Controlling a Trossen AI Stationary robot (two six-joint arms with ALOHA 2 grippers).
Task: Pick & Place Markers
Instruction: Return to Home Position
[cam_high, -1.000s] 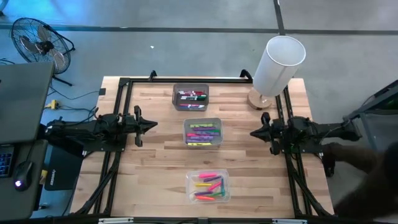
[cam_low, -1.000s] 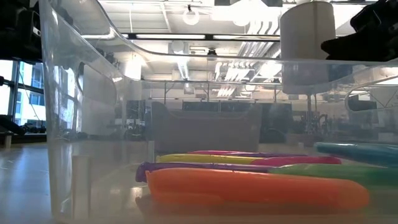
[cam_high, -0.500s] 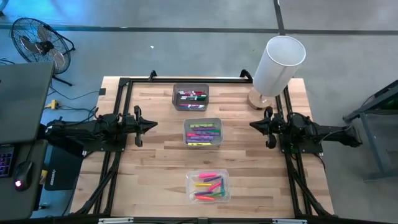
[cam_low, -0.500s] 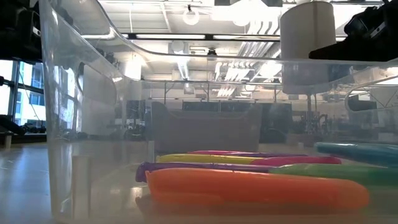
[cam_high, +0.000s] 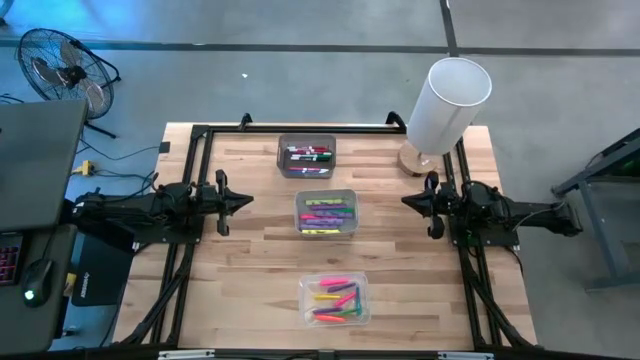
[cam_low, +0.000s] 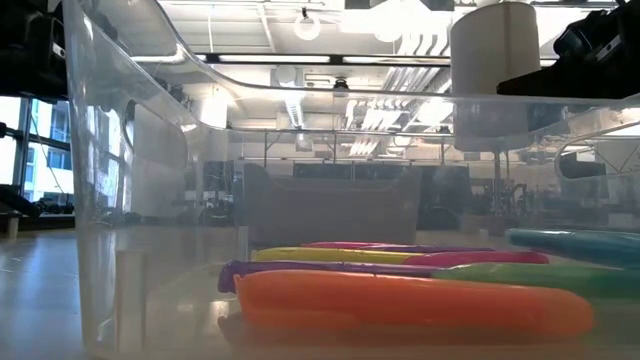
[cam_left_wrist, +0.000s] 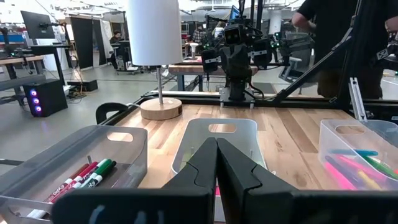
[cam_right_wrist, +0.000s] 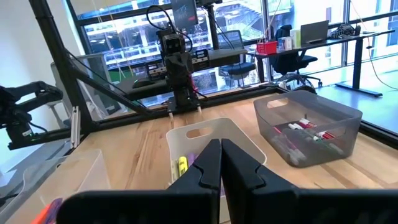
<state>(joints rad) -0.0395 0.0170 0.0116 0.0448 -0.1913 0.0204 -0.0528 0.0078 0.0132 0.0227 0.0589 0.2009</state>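
The markers lie in three bins down the table's middle. White ones with coloured caps lie in the far grey bin (cam_high: 307, 155) (cam_left_wrist: 81, 168) (cam_right_wrist: 308, 127). Pink, yellow and purple ones lie in the middle bin (cam_high: 326, 212). Orange, pink, green and yellow ones lie in the near clear bin (cam_high: 334, 299), whose wall fills the low view with an orange marker (cam_low: 400, 300) in front. My left gripper (cam_high: 245, 200) (cam_left_wrist: 216, 142) hovers shut left of the middle bin. My right gripper (cam_high: 408, 203) (cam_right_wrist: 221, 143) hovers shut right of it.
A white cylinder lamp (cam_high: 445, 105) stands on a wooden base at the far right corner. Black frame rails (cam_high: 200, 135) run along the table's far, left and right sides. A fan (cam_high: 65, 70) stands on the floor at left. A person (cam_left_wrist: 336, 37) shows beyond the table.
My right arm has shifted a little toward the table's far edge and now lies straight, level with the middle bin. A dark shape beside the table's right near corner has left the high view. The bins and markers have stayed put.
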